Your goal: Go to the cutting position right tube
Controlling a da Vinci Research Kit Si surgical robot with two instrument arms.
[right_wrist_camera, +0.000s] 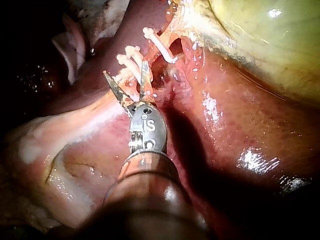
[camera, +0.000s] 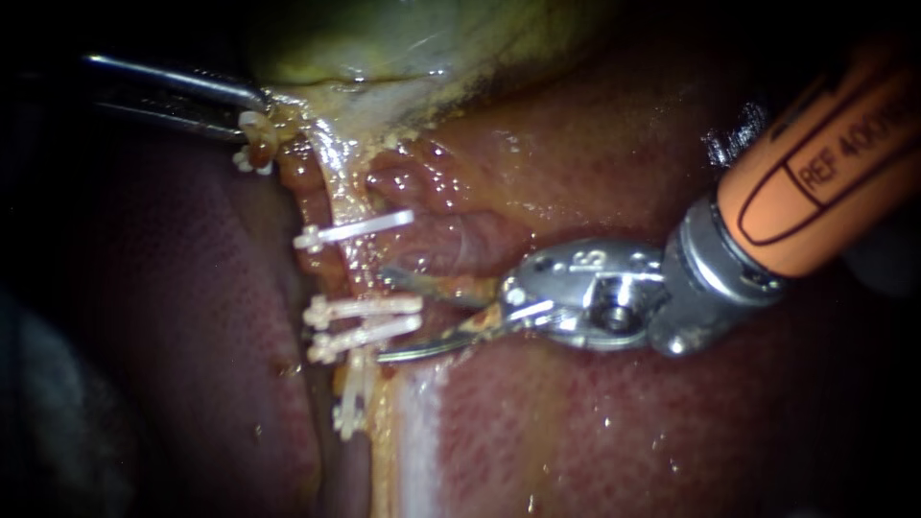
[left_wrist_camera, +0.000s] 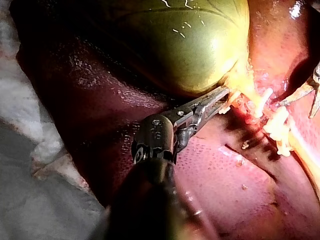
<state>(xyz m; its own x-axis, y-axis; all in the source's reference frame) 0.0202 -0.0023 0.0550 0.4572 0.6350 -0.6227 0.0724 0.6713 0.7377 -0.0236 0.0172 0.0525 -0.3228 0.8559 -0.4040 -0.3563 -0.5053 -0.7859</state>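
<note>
dark printed lettering in an outlined panel on the orange tubular sleeve (camera: 835, 144) of the right instrument (camera: 384, 317), toward two o'clock in the endoscope view; small stamped characters on its silver metal wrist housing (camera: 595, 278), toward three o'clock; similar characters on the left instrument's wrist housing, in the left wrist view. no other writing anywhere.

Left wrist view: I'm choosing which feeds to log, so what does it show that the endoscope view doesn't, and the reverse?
Only the left wrist view: the gallbladder's full green body, the left instrument's wrist and dark shaft, and white cloth beside the liver. Only the endoscope view: the right instrument whole, orange shaft to open end effector, its blades at the tube, and the white clips in a row along it. Both: the left instrument shut on the gallbladder's neck, some clips, red liver.
</note>
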